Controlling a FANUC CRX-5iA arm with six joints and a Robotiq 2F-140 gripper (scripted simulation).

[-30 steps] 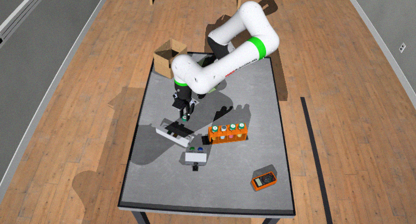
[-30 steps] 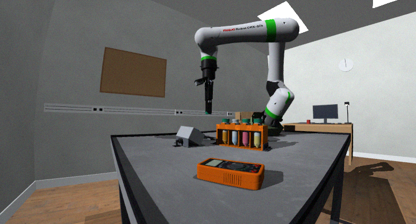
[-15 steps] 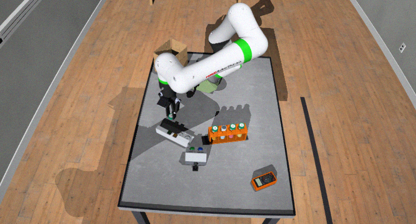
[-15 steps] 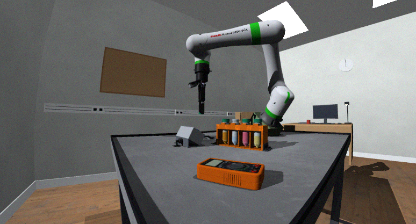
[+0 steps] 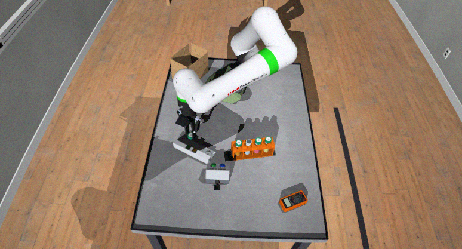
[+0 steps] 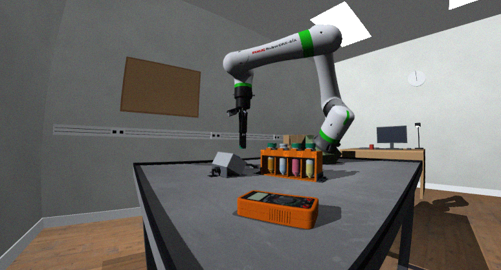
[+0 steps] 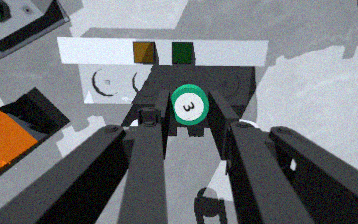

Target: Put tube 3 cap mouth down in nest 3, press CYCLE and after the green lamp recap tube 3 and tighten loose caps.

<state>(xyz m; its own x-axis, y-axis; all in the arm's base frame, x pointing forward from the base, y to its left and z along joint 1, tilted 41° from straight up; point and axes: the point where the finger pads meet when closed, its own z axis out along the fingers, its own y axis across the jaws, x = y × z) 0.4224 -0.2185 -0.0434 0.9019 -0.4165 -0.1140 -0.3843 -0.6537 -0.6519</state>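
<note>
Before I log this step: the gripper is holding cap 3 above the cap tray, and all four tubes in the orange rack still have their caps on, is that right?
Not quite. The gripper does hold cap 3 above the cap tray, but the top view shows one tube in the orange rack uncapped; only three caps are on.

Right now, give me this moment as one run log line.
step: 1, cap to nest | gripper: shut on cap 3 | position: above cap tray | lamps: both unlit | tube 3: uncapped

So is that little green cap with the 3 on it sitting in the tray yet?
Not yet. The cap is pinched in the gripper, above the white cap tray; the exterior view shows it well above the table.
</note>
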